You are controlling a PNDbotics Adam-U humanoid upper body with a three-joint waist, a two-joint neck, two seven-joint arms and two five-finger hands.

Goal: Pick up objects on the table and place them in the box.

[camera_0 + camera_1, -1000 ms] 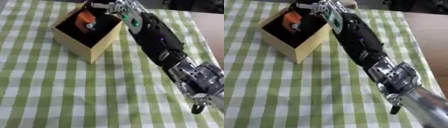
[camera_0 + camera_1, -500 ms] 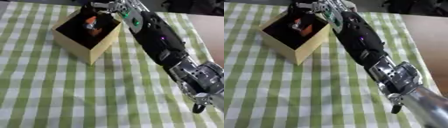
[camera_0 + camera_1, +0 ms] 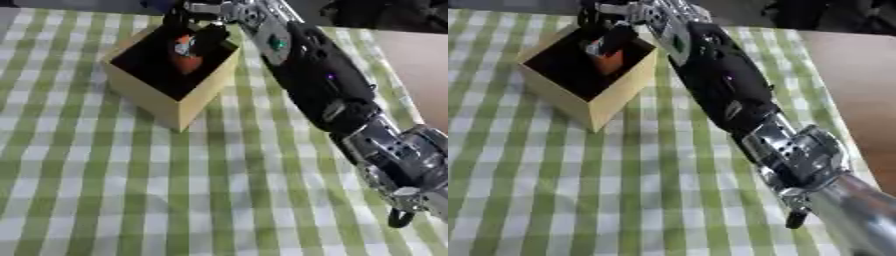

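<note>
Fingers of your right hand curl round an orange object down inside the box. Nothing else shows on the worktop near your hand.

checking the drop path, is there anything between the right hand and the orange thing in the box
Nothing separate shows between them. In the left eye view the right hand sits over the box opening with its fingers right at the orange object.
</note>
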